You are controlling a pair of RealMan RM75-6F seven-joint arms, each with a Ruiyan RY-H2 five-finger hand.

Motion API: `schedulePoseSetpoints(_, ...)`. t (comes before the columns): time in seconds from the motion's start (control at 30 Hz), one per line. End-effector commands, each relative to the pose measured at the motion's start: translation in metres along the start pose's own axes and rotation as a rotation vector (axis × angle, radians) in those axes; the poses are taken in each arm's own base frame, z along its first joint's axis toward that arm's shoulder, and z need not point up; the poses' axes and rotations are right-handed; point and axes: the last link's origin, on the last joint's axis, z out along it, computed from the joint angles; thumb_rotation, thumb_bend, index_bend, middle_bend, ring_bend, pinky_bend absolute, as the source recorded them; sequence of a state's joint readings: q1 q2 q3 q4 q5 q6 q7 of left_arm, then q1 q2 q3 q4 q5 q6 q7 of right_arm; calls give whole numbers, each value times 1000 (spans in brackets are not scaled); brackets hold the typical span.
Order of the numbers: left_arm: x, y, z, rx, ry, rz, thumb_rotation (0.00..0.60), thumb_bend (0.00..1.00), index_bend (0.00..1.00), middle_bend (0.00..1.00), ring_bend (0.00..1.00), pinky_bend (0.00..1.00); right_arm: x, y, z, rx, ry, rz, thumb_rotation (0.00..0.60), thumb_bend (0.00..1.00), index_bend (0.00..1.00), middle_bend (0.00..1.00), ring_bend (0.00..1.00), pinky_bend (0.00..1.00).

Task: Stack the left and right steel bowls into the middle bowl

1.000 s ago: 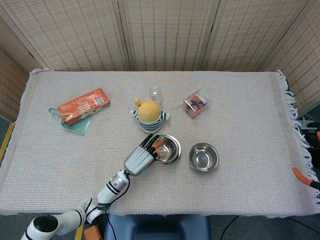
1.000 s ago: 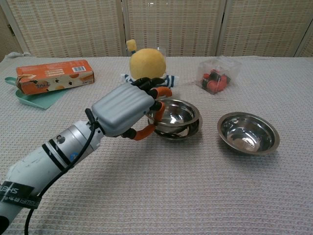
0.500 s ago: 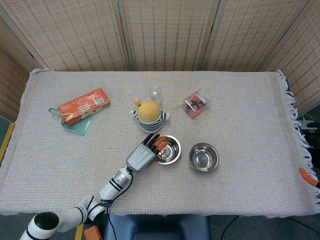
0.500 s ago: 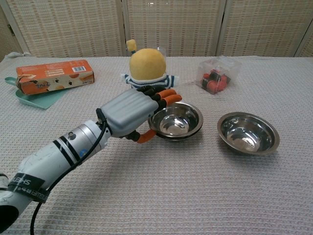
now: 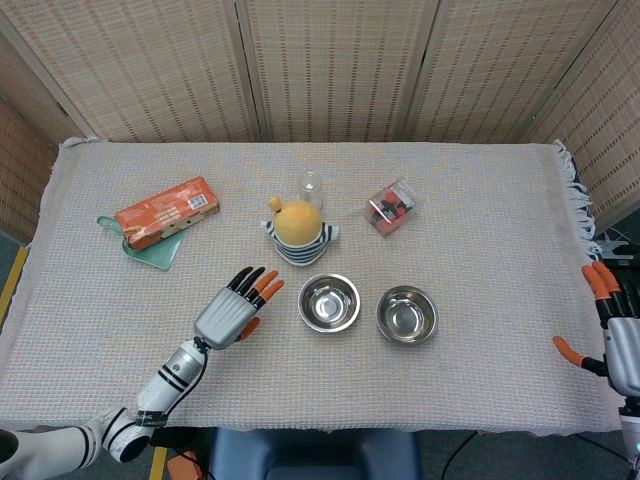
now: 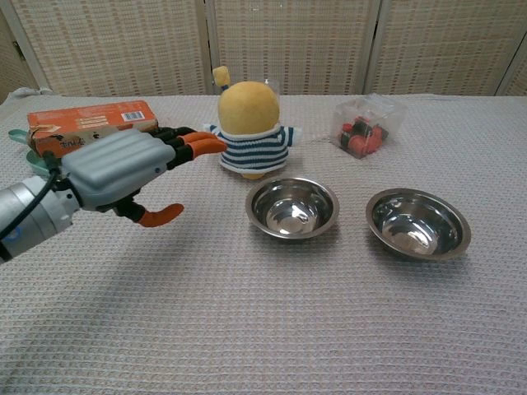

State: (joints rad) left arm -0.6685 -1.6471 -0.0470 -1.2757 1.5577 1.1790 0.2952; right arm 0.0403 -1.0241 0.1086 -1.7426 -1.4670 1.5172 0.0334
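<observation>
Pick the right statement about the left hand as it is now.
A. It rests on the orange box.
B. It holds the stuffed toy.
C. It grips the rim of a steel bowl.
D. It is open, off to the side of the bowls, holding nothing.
D: the left hand has its fingers spread with nothing between them, clear of the nearer steel bowl and short of the stuffed toy.
</observation>
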Motion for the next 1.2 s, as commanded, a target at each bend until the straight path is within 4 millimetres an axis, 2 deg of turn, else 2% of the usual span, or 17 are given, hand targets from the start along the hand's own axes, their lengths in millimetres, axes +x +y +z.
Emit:
schedulePoseSetpoints(0.03, 3, -34, -44, 92, -34, 26, 600, 431, 0, 0, 0, 102, -24, -18, 9, 76, -70, -37, 600, 62, 0, 0, 0, 0)
schedulePoseSetpoints(0.17, 3, -78, -90, 250, -52, 15, 600, 430, 0, 0, 0, 99, -56, -48, 31, 199, -146, -88, 600, 62, 8, 0, 0, 0)
schedulePoseSetpoints(0.33, 9, -116, -120, 372, 26, 16, 600, 436, 0, 0, 0, 99, -94, -86, 52, 352, -213, -141, 600, 62, 216, 0, 0, 0)
schedulePoseSetpoints(0.47, 13, -134, -134, 430, 45, -3, 600, 437, 0, 0, 0, 100, -122, -105, 57, 422, -295, -183, 600, 62, 284, 0, 0, 0)
schedulePoseSetpoints(0.83, 9, -147, -144, 461, 43, -40, 600, 437, 0, 0, 0, 99, -167, -110, 60, 415, -434, -249, 600, 77, 353, 0, 0, 0)
schedulePoseSetpoints(1.0, 10, -149, -145, 463, 43, -41, 600, 448, 0, 0, 0, 99, -178, -117, 69, 424, -380, -230, 600, 249, 533, 0, 0, 0)
schedulePoseSetpoints(1.1, 11, -151, -146, 468, 49, -49, 600, 449, 0, 0, 0, 99, -183, -119, 71, 428, -373, -220, 600, 282, 625, 7, 0, 0)
schedulePoseSetpoints(1.2, 14, -152, -146, 469, 59, -51, 600, 448, 0, 0, 0, 99, -184, -121, 71, 438, -359, -215, 600, 322, 673, 27, 0, 0)
